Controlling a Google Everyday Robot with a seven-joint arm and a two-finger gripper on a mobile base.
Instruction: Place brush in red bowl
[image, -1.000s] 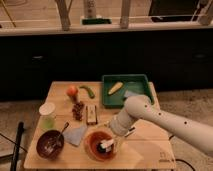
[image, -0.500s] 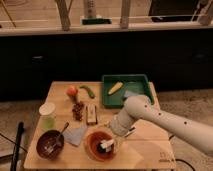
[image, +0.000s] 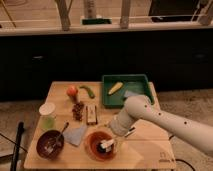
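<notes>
Round orange-red bowl (image: 100, 145) near front edge of the light wooden table (image: 145, 150). Small whitish-headed brush (image: 107, 145) lies inside the bowl — right of centre. White arm's gripper (image: 116, 141) over the bowl's right rim; grip state: cannot tell. Dark maroon bowl (image: 49, 144) sits left of the red bowl.

The red bowl (image: 100, 145) sits upright near the front edge of the tabletop (image: 145, 150); round, shallow, darker inside. The brush (image: 106, 145), whitish-headed, lies inside it, under the claw (image: 113, 140).

Green tray (image: 145, 80) – corn cob (image: 115, 88) inside – maroon bowl (image: 50, 144).
</notes>
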